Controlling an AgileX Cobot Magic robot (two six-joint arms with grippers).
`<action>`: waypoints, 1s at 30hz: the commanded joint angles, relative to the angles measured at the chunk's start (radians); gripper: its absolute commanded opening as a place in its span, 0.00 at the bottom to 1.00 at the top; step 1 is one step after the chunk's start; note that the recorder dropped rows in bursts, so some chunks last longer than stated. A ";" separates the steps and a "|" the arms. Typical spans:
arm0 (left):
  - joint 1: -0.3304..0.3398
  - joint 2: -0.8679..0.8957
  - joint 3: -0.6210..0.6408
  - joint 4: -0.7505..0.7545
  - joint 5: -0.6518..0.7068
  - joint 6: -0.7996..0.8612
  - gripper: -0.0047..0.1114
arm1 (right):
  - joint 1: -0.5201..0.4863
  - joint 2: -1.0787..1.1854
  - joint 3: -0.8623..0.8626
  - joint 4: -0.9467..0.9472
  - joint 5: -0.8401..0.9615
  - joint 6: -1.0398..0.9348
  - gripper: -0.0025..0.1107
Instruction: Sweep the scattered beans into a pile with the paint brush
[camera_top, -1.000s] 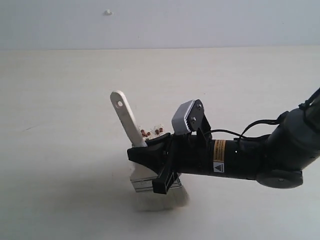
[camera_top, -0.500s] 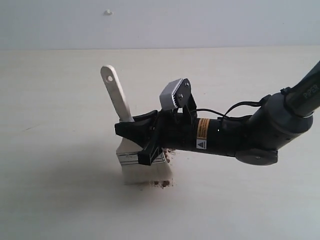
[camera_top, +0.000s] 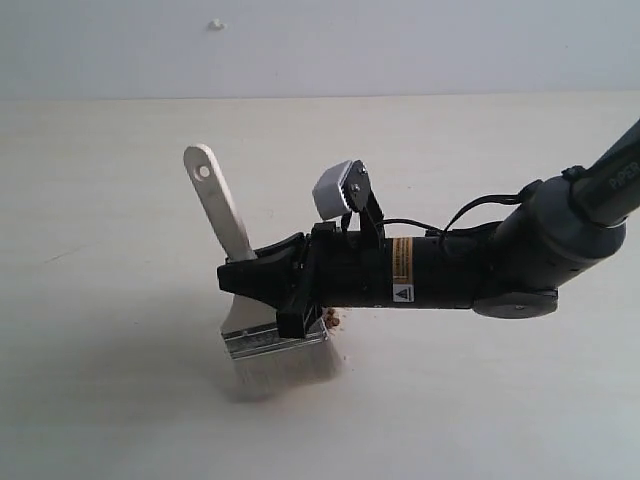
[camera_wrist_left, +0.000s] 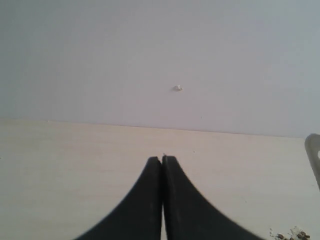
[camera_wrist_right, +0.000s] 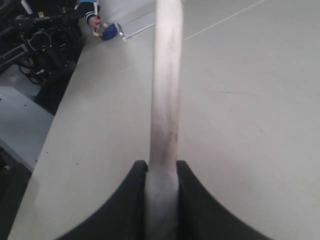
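Sweeping reddish-brown beans (camera_top: 332, 320) | flat pale-wood paint brush (camera_top: 272, 340) is gripped bristles-down by right fingers (camera_wrist_right: 131, 200) | left fingers (camera_wrist_left: 145, 200) closed, empty

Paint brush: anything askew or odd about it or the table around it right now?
Nothing damaged. The paint brush, clamped in the right gripper, leans with its handle tipped left in the exterior view, bristles pressed on the table. A few beans lie loose beside the ferrule.

The right arm reaches level from the counter's right edge, the right gripper (camera_top: 236, 279) clamped on the paint brush (camera_top: 216, 203). The left gripper (camera_wrist_left: 162, 160) has its jaws pressed together.
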 joint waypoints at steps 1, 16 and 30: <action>-0.005 -0.006 0.000 -0.006 -0.003 0.000 0.04 | -0.003 -0.032 -0.004 0.009 -0.025 0.065 0.02; -0.005 -0.006 0.000 -0.006 -0.003 0.006 0.04 | 0.383 -0.121 -0.002 1.073 0.330 -0.389 0.02; -0.005 -0.006 0.000 -0.004 -0.003 0.007 0.04 | 0.614 -0.081 -0.094 1.719 0.373 -0.912 0.02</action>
